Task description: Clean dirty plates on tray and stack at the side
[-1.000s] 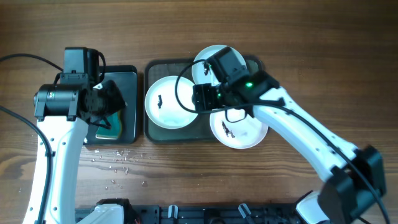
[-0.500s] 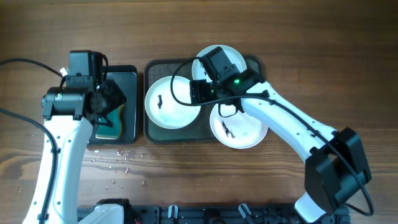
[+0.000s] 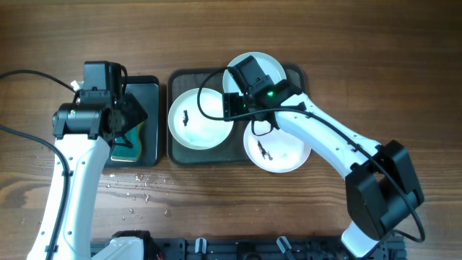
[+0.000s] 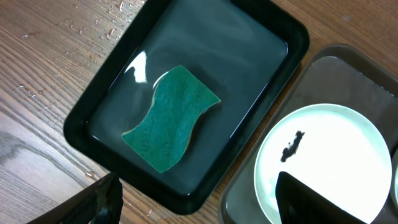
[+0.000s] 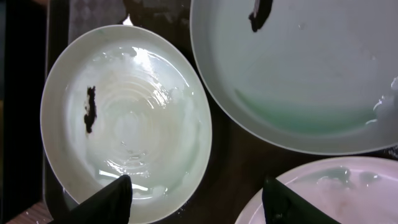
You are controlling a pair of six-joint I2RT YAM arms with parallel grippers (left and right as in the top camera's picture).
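Observation:
Three dirty plates lie on the dark grey-green tray [image 3: 234, 149]: one at its left [image 3: 195, 123], one at the top [image 3: 270, 63], and one overhanging the bottom right [image 3: 283, 153]. My right gripper [image 3: 232, 108] hovers open and empty above the tray between them. The right wrist view shows its fingers [image 5: 199, 202] over dark tray, with a smudged white plate [image 5: 124, 118] at left, a pale aqua-tinted plate [image 5: 298, 68] at upper right and a third plate [image 5: 329, 193] at lower right. My left gripper [image 3: 131, 119] is open and empty, and its fingers show in the left wrist view [image 4: 199, 205].
A smaller glossy black tray [image 3: 150, 85] left of the big tray holds water and a green sponge [image 4: 171, 118]. The left wrist view also shows a smudged plate [image 4: 336, 155] at right. Water drops [image 3: 137, 188] dot the wood in front.
My left gripper has shifted slightly right over the black tray. My right gripper has moved down a little over the plates. Nothing was picked up.

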